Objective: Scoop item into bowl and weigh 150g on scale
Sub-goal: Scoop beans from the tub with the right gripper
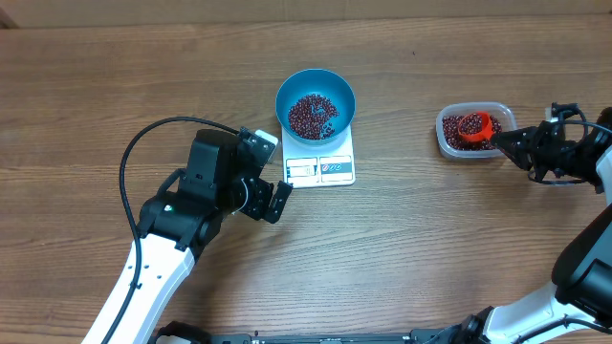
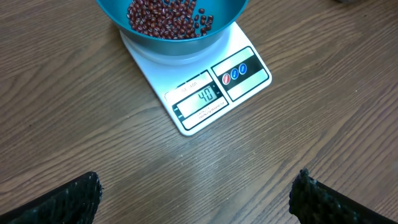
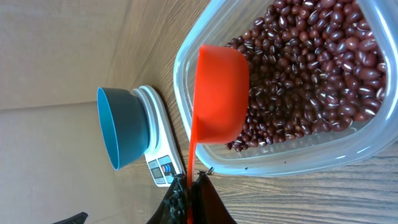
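The left claw [image 2: 196, 186] hangs wide open and empty just short of the scale [image 1: 320, 169], probably so its camera can read the display [image 2: 200, 98]. The blue bowl [image 1: 290, 86] sits on the scale, holding some beans [image 1: 313, 116]. Over at the right, the right claw [image 1: 512, 143] is clamped tight on the orange scoop [image 1: 473, 127], which sits in the clear tub [image 1: 448, 143], apparently for another load.

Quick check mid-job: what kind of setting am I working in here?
Probably a lab bench rather than a kitchen: a wood-grain table, two robot arms, and a scale with a blue bowl and a tub of beans.
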